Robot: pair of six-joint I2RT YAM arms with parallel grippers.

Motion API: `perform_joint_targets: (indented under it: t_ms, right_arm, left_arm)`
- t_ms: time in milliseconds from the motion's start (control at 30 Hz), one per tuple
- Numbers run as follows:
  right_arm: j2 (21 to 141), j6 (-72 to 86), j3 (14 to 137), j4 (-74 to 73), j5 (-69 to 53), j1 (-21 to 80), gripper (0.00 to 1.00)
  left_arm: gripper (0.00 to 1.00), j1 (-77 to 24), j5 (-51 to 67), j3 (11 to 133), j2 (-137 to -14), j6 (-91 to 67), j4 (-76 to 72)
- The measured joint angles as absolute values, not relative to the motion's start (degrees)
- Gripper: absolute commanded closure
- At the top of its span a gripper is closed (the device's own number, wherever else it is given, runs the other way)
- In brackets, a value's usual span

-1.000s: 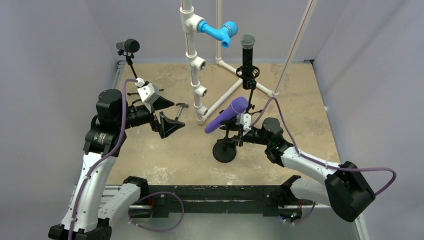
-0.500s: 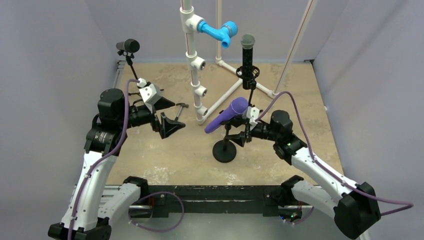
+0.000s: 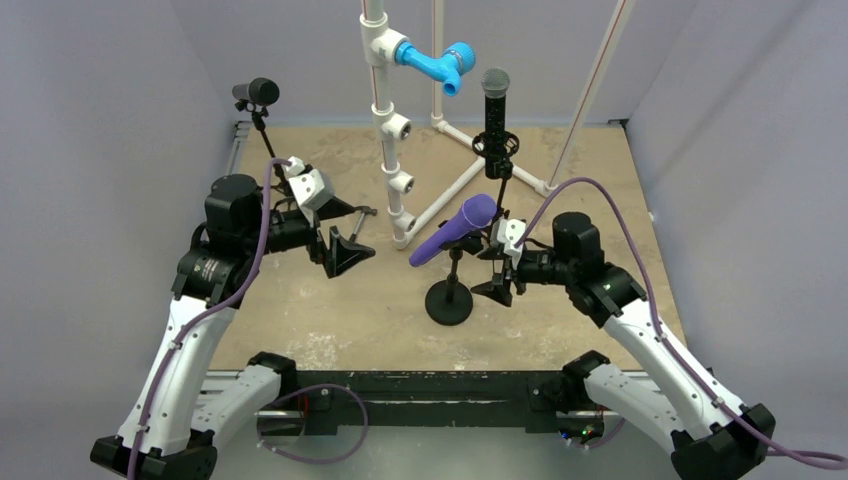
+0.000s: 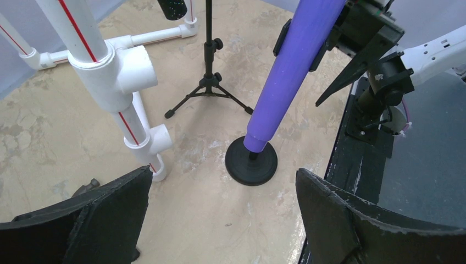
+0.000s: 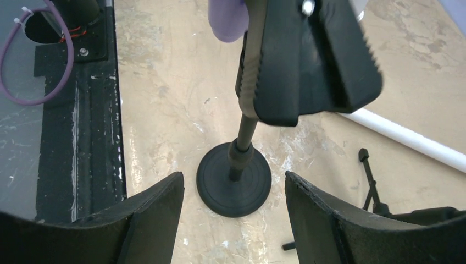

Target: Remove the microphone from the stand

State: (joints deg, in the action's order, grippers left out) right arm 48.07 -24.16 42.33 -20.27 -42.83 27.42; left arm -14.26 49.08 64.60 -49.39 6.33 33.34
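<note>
A purple microphone point(image 3: 453, 230) sits tilted in the black clip point(image 5: 308, 60) of a stand with a round black base point(image 3: 449, 303). My right gripper point(image 3: 496, 272) is open and empty, just right of the stand's post, below the clip. In the right wrist view the base point(image 5: 233, 186) lies between its fingers, further off. My left gripper point(image 3: 345, 232) is open and empty, well left of the stand. The left wrist view shows the microphone point(image 4: 291, 71) and the base point(image 4: 251, 161) ahead.
A white PVC pipe frame point(image 3: 385, 120) with a blue fitting point(image 3: 437, 62) stands behind the stand. A black microphone on a tripod point(image 3: 495, 100) is at the back. A small black microphone point(image 3: 257, 93) stands at the back left. A small hammer point(image 3: 362, 213) lies by my left gripper.
My right arm has swung to the right and its gripper has drawn back from the stand's post. My left gripper has shifted slightly right. The purple microphone has not moved.
</note>
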Motion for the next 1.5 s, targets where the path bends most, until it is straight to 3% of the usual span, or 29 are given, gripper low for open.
perform_joint_targets:
  t_ms: [533,1000,1167,1500]
  right_arm:
    - [50.96,-27.03,62.76,-38.65,-38.81,24.99,0.37]
    - [56.40,-28.58,67.88,-43.55,-40.56,24.32,0.37]
    - [56.62,-29.76,68.55,-45.25,-42.19,24.29,0.37]
    - [58.33,-31.07,68.69,-45.89,-46.11,24.32,0.36]
  left_arm:
    - [0.00,-25.98,48.16,69.32,-57.91,15.05,36.32]
    - [0.05,-33.87,49.28,71.09,-69.28,19.31,30.68]
    - [0.12,-36.42,49.17,71.11,-71.75,19.16,28.82]
    - [0.36,-38.41,47.66,71.16,-74.48,18.04,25.67]
